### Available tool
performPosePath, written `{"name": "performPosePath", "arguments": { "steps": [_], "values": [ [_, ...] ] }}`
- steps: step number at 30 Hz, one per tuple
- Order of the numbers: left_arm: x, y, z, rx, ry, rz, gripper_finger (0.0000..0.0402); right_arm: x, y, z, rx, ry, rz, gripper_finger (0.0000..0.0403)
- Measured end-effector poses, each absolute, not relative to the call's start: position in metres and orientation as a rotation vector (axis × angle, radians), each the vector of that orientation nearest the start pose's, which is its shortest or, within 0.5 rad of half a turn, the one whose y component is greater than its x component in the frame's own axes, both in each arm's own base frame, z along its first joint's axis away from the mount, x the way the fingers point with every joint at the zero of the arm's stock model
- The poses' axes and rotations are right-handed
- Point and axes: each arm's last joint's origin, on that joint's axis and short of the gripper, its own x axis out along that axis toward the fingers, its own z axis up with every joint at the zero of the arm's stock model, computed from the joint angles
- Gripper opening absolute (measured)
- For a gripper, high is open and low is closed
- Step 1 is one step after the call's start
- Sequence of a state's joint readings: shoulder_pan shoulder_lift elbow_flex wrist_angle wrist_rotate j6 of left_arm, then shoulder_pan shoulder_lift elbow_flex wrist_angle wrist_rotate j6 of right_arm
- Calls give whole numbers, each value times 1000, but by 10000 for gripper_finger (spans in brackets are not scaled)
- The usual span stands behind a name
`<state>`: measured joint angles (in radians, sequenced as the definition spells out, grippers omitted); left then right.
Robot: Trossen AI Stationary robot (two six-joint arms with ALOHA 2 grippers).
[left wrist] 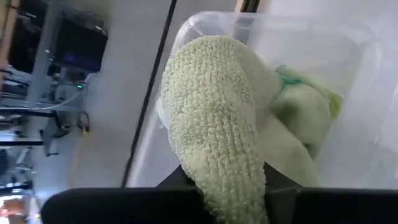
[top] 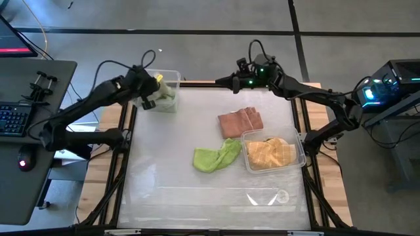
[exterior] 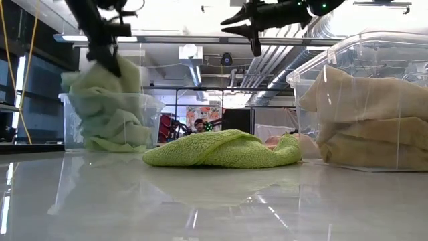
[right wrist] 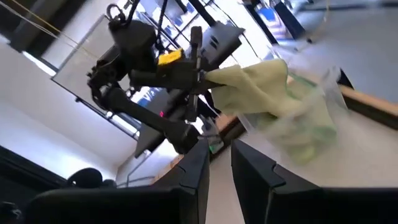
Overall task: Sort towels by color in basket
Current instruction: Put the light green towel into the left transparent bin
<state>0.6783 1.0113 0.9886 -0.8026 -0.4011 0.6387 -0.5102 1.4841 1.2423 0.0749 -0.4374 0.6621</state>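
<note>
My left gripper (top: 149,94) is shut on a pale green towel (left wrist: 214,118) above the clear bin (top: 172,77) at the table's far left. The bin holds more green towels (exterior: 107,124). My right gripper (top: 220,82) hangs empty over the far edge, its fingers (right wrist: 219,168) a narrow gap apart. A salmon pink towel (top: 241,122) lies flat mid-table. A lime green towel (top: 215,158) lies crumpled beside a second clear bin (top: 299,143), which holds yellow and peach towels (top: 269,155). My left gripper holds the pale green towel from above, slanting down. The towel bulges over the fingers and hides the place of contact (left wrist: 230,180). The towel hangs below the fingers (exterior: 107,70), its lower part inside the bin on the other green towels.
A desk with a keyboard (top: 13,121) and mouse stands beyond the table's left edge. Equipment (top: 387,85) stands off the right edge. The near half of the table (top: 197,203) is bare.
</note>
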Motion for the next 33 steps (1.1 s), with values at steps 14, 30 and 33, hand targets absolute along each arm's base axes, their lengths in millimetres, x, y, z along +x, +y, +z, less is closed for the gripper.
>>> {"name": "performPosePath", "arguments": {
  "steps": [14, 30, 33],
  "values": [
    [125, 178, 298, 208, 940, 705, 119, 312, -140, 345, 768, 173, -143, 62],
    [110, 168, 352, -314, 718, 850, 170, 323, -114, 344, 744, 192, -134, 62],
    [109, 166, 364, -357, 683, 873, 170, 323, -115, 342, 740, 191, -185, 62]
  ]
}}
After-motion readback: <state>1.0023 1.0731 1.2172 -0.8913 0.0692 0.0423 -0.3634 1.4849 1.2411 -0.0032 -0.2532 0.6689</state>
